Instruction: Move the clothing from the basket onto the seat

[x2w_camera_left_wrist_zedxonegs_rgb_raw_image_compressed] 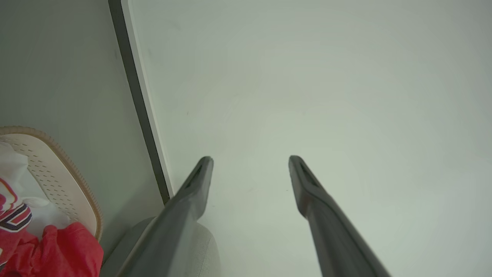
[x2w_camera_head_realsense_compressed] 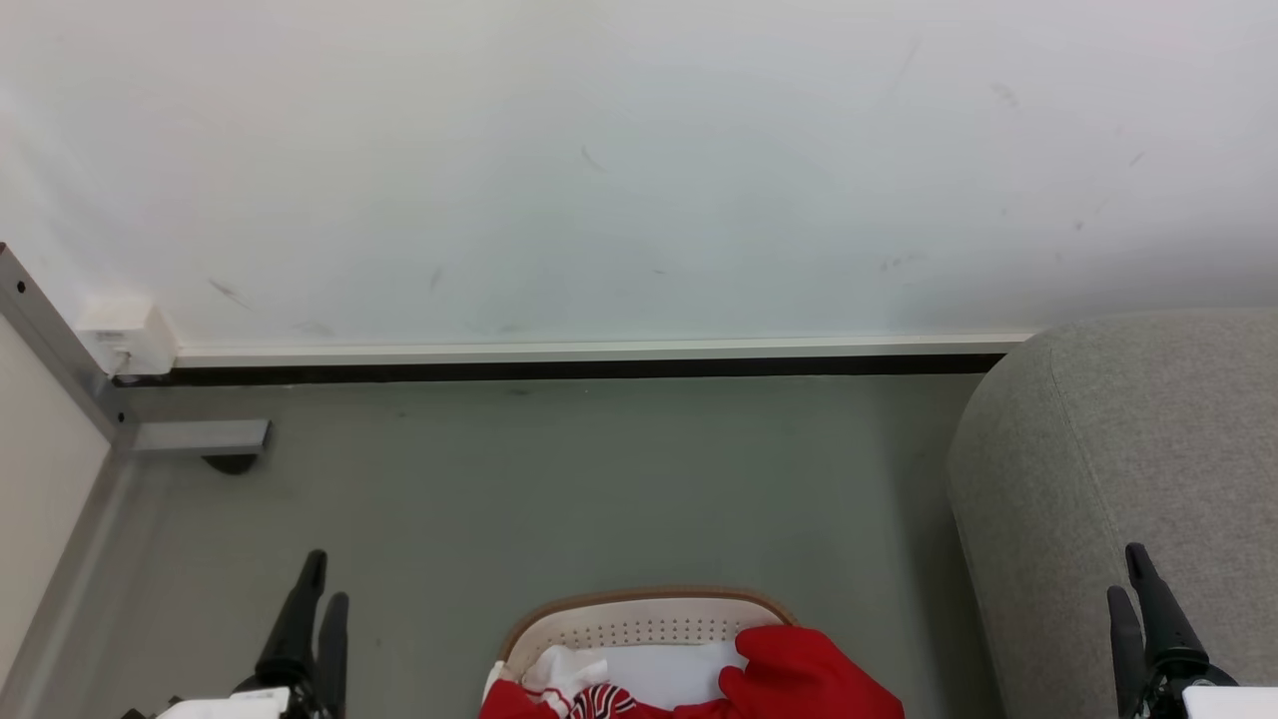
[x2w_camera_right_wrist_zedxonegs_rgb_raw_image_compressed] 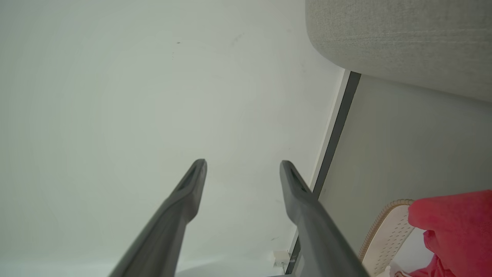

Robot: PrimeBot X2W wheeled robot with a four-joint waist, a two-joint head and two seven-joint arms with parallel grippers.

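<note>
The cream basket (x2w_camera_head_realsense_compressed: 639, 614) with a brown rim stands on the floor at the bottom centre, between my two arms. Inside it lies the red clothing (x2w_camera_head_realsense_compressed: 799, 679), with a striped jersey part (x2w_camera_head_realsense_compressed: 599, 699) to its left. The light-grey seat (x2w_camera_head_realsense_compressed: 1128, 449) rises at the right. My left gripper (x2w_camera_head_realsense_compressed: 327, 577) is low at the left, apart from the basket. My right gripper (x2w_camera_head_realsense_compressed: 1126, 571) hovers in front of the seat. Both stand open and hold nothing: left gripper (x2w_camera_left_wrist_zedxonegs_rgb_raw_image_compressed: 250, 158), right gripper (x2w_camera_right_wrist_zedxonegs_rgb_raw_image_compressed: 243, 162). The wrist views also catch the basket (x2w_camera_left_wrist_zedxonegs_rgb_raw_image_compressed: 57, 173) (x2w_camera_right_wrist_zedxonegs_rgb_raw_image_compressed: 388, 231) and clothing (x2w_camera_left_wrist_zedxonegs_rgb_raw_image_compressed: 65, 250) (x2w_camera_right_wrist_zedxonegs_rgb_raw_image_compressed: 453, 223).
A white wall with a dark baseboard (x2w_camera_head_realsense_compressed: 599, 367) runs behind the grey floor (x2w_camera_head_realsense_compressed: 599, 479). At the left stand a metal-framed panel (x2w_camera_head_realsense_compressed: 60, 359) and a white box (x2w_camera_head_realsense_compressed: 125, 340). White fabric (x2w_camera_head_realsense_compressed: 659, 674) lies in the basket under the red pieces.
</note>
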